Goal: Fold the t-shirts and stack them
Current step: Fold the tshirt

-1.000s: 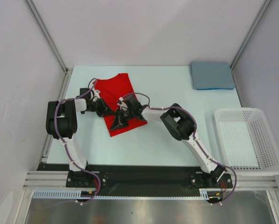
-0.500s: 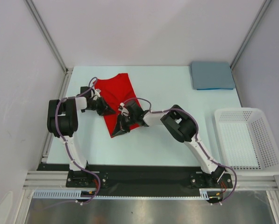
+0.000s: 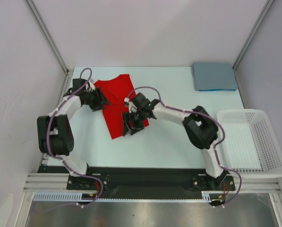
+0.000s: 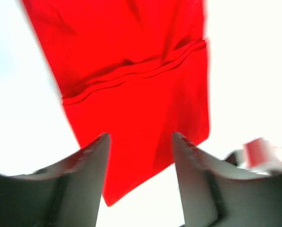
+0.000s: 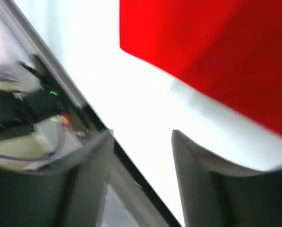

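Red t-shirt [image 3: 116, 101], soft and creased, folded into a long slanted strip, flat on the smooth pale bench [image 3: 178, 142], left of centre. Left jaws at its far left edge, spread apart, gripping nothing. Right jaws by its near right corner, likewise parted, holding nothing. Folded blue-grey shirt [image 3: 214, 76] in the far right corner. White perforated plastic basket [image 3: 247, 142] at the right edge.
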Controlling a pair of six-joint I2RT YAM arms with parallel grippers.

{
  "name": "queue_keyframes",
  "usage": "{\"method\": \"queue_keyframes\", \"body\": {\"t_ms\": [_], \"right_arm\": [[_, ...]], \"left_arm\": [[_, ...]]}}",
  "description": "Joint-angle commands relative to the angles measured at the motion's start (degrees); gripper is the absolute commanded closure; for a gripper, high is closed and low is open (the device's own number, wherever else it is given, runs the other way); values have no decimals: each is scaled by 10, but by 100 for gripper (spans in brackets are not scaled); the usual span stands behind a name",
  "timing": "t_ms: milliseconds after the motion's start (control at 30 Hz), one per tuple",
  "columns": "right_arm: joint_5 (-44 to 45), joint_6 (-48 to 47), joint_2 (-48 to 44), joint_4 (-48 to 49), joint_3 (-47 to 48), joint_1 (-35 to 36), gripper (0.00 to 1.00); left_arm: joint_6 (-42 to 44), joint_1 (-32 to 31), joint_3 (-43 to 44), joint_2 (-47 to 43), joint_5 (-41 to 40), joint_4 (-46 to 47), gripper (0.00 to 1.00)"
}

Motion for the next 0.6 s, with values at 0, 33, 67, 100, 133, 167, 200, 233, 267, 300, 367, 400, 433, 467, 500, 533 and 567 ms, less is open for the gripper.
{"method": "queue_keyframes", "body": {"t_ms": [0,33,67,100,133,167,200,233,267,300,367,400,433,467,500,533,567], "right_arm": [[188,-144,-111,-157,16,-21,20],[211,-145,-124,-160,-2,-27,1],[232,-138,-136,-156,-15,-34,0],[264,-92,-154,-146,-31,-62,0],[241,-78,-158,-127,-59,-84,0],[195,-67,-159,-111,-76,-108,0],[104,-52,-151,-76,-89,-140,0],[67,-27,-147,-58,-100,-183,0],[54,-22,-145,-45,-116,-196,0],[53,-26,-145,-35,-119,-203,0],[58,-27,-145,-13,-134,-220,2],[52,-17,-145,21,-147,-225,5],[43,-6,-145,39,-159,-232,16],[36,11,-138,52,-168,-241,21],[27,15,-134,73,-180,-241,25],[26,15,-131,80,-183,-242,26],[28,20,-126,86,-187,-238,26]], "left_arm": [[44,-22,-10,-155,-117,-34,37],[43,-27,-35,-182,-136,-35,22],[35,-27,-50,-203,-157,-35,12],[30,-47,-66,-221,-179,-33,4],[23,-52,-97,-259,-191,-27,0],[13,-56,-114,-274,-200,-23,0],[8,-61,-130,-290,-204,-19,0],[1,-62,-159,-314,-206,-21,0],[-9,-62,-172,-326,-200,-18,0],[-11,-66,-185,-337,-193,-21,0],[-25,-73,-217,-366,-196,-30,2],[-32,-75,-231,-373,-189,-31,7],[-42,-76,-262,-381,-183,-29,9],[-64,-76,-281,-395,-164,-25,12],[-75,-76,-317,-401,-150,-6,16],[-89,-76,-334,-404,-134,4,19],[-117,-76,-350,-409,-119,14,22]]}}
